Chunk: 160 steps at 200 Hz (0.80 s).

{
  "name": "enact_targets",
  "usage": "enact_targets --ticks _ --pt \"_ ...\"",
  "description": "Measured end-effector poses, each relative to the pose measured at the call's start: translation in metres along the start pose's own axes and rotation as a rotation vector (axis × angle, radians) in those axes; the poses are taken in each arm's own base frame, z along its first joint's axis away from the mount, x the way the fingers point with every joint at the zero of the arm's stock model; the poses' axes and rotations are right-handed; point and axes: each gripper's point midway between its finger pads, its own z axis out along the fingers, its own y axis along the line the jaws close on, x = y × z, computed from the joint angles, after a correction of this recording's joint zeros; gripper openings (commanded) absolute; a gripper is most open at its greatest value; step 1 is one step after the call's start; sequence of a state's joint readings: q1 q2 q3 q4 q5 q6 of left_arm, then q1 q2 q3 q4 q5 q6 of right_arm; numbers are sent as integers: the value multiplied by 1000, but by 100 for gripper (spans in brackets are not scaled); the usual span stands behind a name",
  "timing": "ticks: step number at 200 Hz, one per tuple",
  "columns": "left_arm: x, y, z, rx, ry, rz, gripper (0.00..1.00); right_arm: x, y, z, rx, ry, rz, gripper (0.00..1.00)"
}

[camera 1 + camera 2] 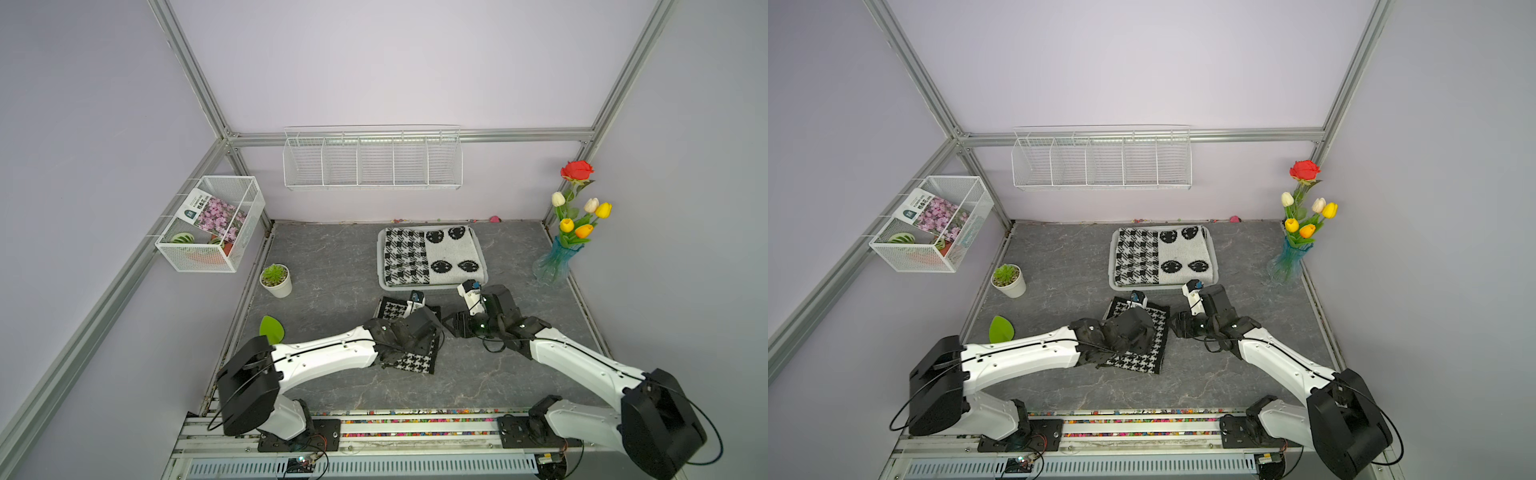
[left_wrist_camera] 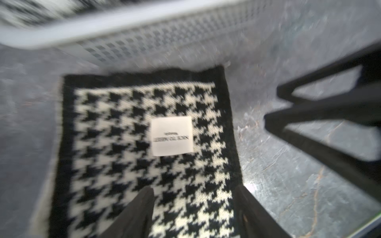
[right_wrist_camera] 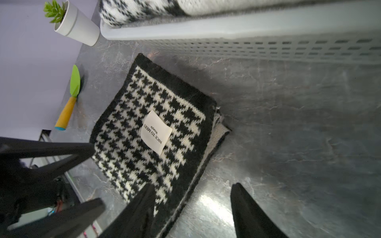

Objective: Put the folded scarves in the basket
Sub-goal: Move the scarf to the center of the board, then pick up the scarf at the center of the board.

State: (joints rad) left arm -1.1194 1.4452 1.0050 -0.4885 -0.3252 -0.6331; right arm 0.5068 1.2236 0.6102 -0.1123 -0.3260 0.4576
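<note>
Nearest the arm bases, the left hand (image 2: 194, 188) is poised over the folded black-and-white houndstooth knit scarf (image 3: 132, 127). Its jaws are standing wide with nothing gripped between them. In both top views its wrist is covering the middle of the cloth. The right hand (image 3: 193, 185) is hanging just beside the scarf, also wide and empty. In its wrist view, 1 finger (image 3: 142, 206) is showing over the scarf's black-bordered edge and the other over the bare grey marbled tabletop (image 3: 299, 144).

The scarf is lying flat on the tabletop with its square white sewn label (image 2: 172, 136) facing up. It is sitting just in front of the low rectangular white plastic basket (image 3: 257, 49), not in it.

Farther on, the basket is holding 1 other folded knit cloth (image 1: 432, 255), half houndstooth and half white with 4 black ovals. Beyond it, a long white wire rack (image 1: 372, 162) with 5 compartments is hanging on the back wall.
</note>
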Motion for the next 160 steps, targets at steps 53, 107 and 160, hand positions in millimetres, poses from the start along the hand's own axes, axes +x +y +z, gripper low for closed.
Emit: enact_targets --ticks 53,107,160 --pt "-7 102 -12 -88 -76 -164 63 25 -2 14 -38 71 59 72" --pt "18 125 10 4 -60 -216 49 45 -10 39 -44 162 118 73" --pt "27 118 37 93 16 -241 30 43 3 60 -85 188 99 68"
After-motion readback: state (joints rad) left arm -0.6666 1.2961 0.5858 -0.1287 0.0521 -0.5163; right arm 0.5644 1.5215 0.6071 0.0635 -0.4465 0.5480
